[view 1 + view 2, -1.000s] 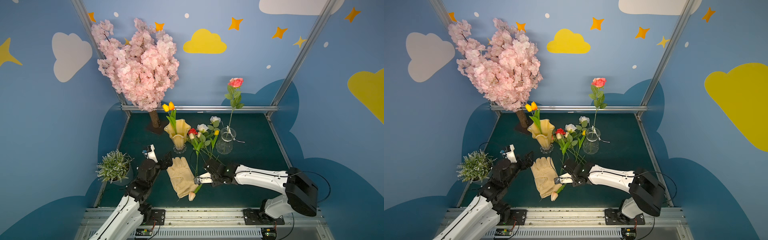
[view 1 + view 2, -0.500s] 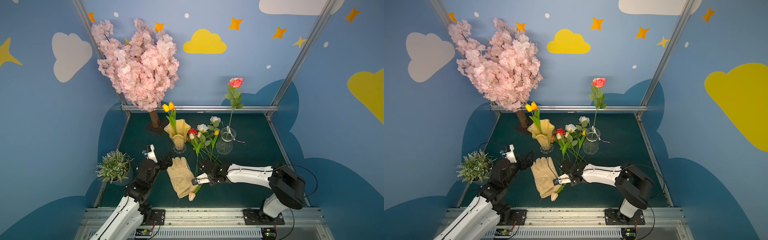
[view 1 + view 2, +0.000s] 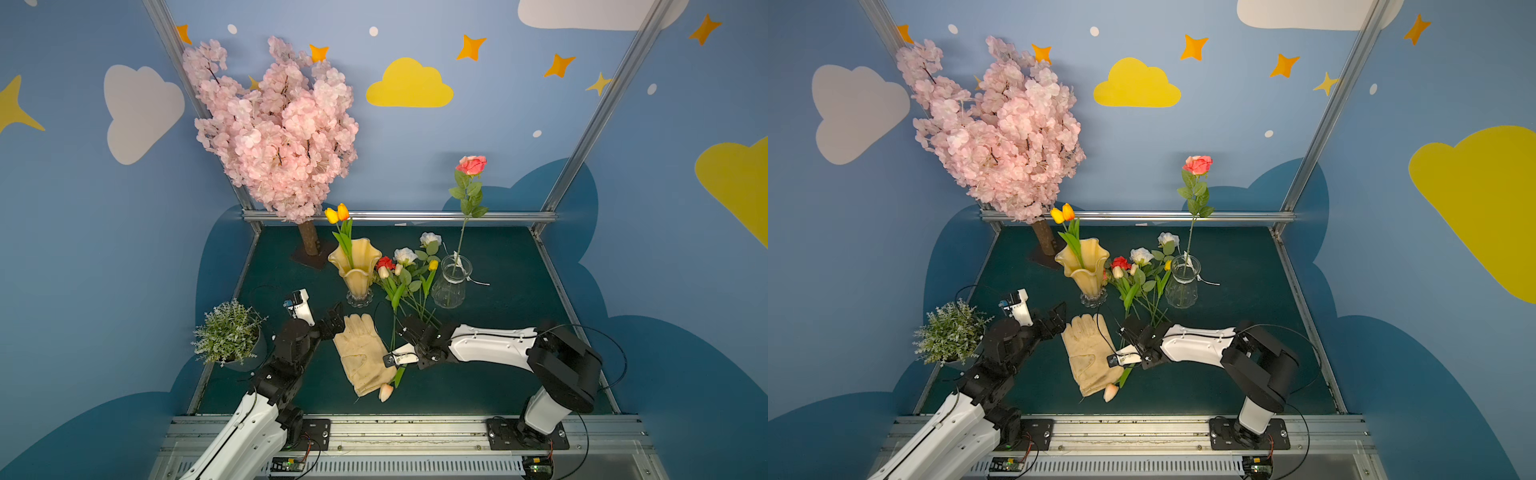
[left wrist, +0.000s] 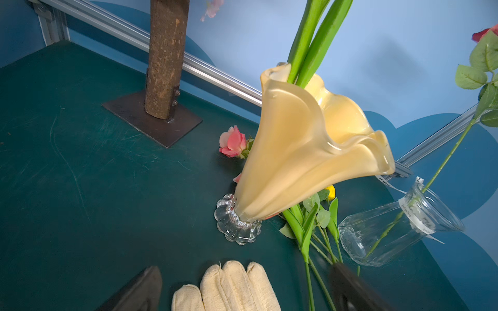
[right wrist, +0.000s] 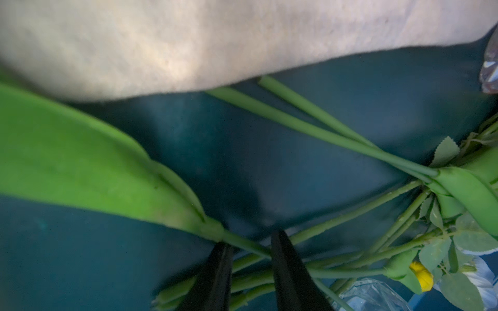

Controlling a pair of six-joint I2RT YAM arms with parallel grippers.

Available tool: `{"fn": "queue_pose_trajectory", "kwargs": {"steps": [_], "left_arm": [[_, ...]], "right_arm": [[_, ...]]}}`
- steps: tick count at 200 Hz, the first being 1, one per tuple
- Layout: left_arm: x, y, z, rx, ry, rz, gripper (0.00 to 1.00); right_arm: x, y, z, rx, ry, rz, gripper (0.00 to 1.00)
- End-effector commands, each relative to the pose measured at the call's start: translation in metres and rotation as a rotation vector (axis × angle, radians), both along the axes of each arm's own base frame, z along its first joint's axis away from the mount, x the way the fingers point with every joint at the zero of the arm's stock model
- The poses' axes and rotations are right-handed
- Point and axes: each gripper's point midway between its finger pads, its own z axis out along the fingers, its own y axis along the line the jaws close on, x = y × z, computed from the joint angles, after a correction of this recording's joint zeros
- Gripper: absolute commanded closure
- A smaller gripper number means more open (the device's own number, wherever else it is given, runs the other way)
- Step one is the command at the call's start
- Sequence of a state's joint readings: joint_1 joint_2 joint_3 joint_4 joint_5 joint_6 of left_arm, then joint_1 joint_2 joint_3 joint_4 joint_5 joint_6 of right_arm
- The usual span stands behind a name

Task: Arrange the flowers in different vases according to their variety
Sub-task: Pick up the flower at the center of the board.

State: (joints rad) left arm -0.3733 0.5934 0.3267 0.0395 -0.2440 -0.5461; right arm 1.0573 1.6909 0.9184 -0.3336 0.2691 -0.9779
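Note:
The amber vase (image 3: 356,266) (image 4: 296,150) holds two tulips (image 3: 337,214). To its right, the clear vase (image 3: 451,282) (image 4: 390,231) holds a pink rose (image 3: 471,165). Between the vases, a bundle of loose flowers (image 3: 405,274) lies on the table. A cream-pink tulip bud (image 3: 385,392) rests by the glove's cuff. My right gripper (image 3: 405,328) (image 5: 250,242) is low over the crossed stems, its jaws a little apart, with a tulip stem (image 5: 242,243) running across the gap. My left gripper (image 3: 334,322) (image 4: 245,293) hangs wide open above the glove's fingertips.
A cream glove (image 3: 361,357) lies between the two arms. The pink blossom tree (image 3: 278,133) stands at the back left on a metal base plate (image 4: 151,121). A small potted plant (image 3: 226,332) sits at the left edge. One pink rose head (image 4: 233,141) lies behind the amber vase.
The right arm's elbow has swung to the left while its gripper stays at the stems. The left arm and the flowers have not moved.

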Motion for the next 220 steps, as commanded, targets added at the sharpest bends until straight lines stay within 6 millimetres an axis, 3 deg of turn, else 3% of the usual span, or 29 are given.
{"fn": "queue_pose_trajectory", "kwargs": {"steps": [1, 31, 73, 118, 148, 177, 220], "left_arm": [[0.001, 0.002, 0.01, 0.006, -0.028, 0.007, 0.0], [0.001, 0.002, 0.011, 0.005, -0.031, 0.008, 0.0], [0.0, 0.003, 0.011, 0.006, -0.032, 0.008, 0.0], [-0.002, 0.004, 0.012, 0.005, -0.039, 0.013, 0.0], [-0.004, 0.007, 0.014, 0.005, -0.048, 0.023, 0.0], [-0.008, 0.013, 0.017, 0.0, -0.067, 0.047, 0.0], [-0.016, 0.025, 0.02, -0.018, -0.102, 0.103, 0.0]], "right_arm": [[0.004, 0.005, 0.007, 0.019, -0.01, 0.004, 0.65], [0.004, 0.004, 0.003, 0.008, -0.008, 0.005, 0.64], [0.005, 0.006, 0.0, 0.002, -0.004, 0.0, 0.79], [0.009, 0.019, 0.023, 0.068, -0.033, 0.003, 1.0], [0.007, 0.032, 0.056, 0.186, -0.035, -0.004, 1.0], [0.0, 0.039, 0.1, 0.334, -0.03, -0.02, 1.0], [0.004, 0.048, 0.19, 0.675, -0.094, -0.095, 1.0]]}}
